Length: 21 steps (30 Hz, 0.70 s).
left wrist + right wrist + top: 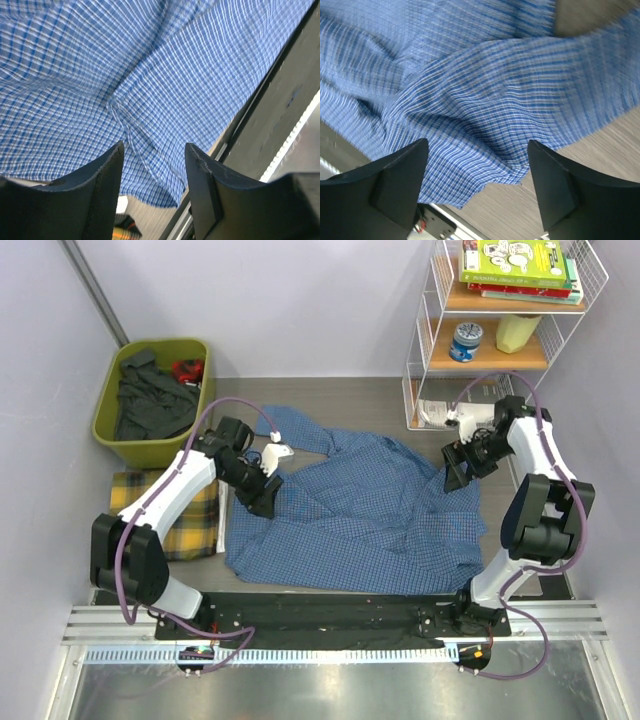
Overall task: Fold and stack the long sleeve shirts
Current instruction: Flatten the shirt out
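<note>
Top view: the blue shirt (360, 520) is spread between the left gripper (262, 504) and the right gripper (455, 478). The yellow plaid shirt (198, 525) lies outside the left one. Titles of the books (520, 260) beyond the right gripper cannot be read.
Left wrist: the fingers (105, 185) are parted above the blue cloth, and nothing is held.
Right wrist: the fingers (400, 185) are spread wide, empty.

Pale, plain walls (300, 300) on far, left and right sides; light even and diffuse. Grey wood-grain tabletop (370, 400). Far left: olive-green plastic bin (130, 451) holding dark clothing (145, 405). Far right: white wire shelf unit (425, 335) with wooden shelves, stacked books (520, 265), blue tin (466, 341), yellow container (520, 332).
</note>
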### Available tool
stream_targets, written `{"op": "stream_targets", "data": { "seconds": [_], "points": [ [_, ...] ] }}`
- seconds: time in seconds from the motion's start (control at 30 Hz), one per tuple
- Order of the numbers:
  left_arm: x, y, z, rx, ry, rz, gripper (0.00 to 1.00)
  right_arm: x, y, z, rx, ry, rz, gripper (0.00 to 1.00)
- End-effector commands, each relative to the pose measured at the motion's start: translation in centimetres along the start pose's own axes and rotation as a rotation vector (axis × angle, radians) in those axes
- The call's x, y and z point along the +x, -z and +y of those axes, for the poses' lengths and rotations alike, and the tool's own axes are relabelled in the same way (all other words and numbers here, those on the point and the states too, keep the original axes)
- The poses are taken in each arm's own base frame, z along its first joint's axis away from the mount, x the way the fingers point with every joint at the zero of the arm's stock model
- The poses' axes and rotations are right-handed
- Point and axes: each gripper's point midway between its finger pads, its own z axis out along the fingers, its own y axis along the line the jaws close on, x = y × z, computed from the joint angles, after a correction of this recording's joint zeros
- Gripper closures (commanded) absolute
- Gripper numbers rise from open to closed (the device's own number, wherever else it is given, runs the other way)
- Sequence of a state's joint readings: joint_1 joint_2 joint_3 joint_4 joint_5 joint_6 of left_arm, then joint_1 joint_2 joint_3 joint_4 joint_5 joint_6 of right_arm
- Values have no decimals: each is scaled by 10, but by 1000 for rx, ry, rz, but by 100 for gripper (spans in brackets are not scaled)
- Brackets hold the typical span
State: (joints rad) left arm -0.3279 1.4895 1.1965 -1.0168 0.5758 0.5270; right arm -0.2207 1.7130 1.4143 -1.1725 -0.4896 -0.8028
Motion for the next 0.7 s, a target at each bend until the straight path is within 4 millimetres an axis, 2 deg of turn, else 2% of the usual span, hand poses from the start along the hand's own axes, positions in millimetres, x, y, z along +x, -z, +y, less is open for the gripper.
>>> {"op": "stream_targets", "data": {
  "seconds": [0.0, 0.03, 0.07, 0.13, 0.17, 0.27, 0.37, 0.43, 0.53, 0.67],
  "points": [
    [-23, 1, -2, -4, 37, -106, 45, -15, 13, -45, 195, -187, -115, 9],
    [-21, 0, -2, -6, 33, -104, 45, -13, 12, -61, 244, -215, -120, 4],
    [-18, 1, -3, -14, 30, -101, 45, -12, 10, -68, 262, -244, -118, 0],
    [-18, 1, -3, -17, 24, -106, 44, -7, 4, -82, 276, -317, -120, 0],
    [-18, 2, -4, -21, 22, -110, 44, 0, -9, -88, 252, -358, -103, 0],
    [-18, 4, -6, -23, 15, -121, 43, 13, -24, -103, 211, -482, -119, 0],
    [-14, 4, -7, -27, 11, -120, 43, 19, -34, -119, 227, -563, -158, 0],
    [-13, 4, -8, -29, 7, -124, 43, 15, -39, -129, 257, -591, -209, 0],
    [-4, 0, -7, -29, 20, -103, 43, 10, -44, -138, 293, -615, -272, 6],
    [0, -1, -6, -43, 15, -97, 43, 13, -62, -137, 298, -639, -255, 20]
  ]
}}
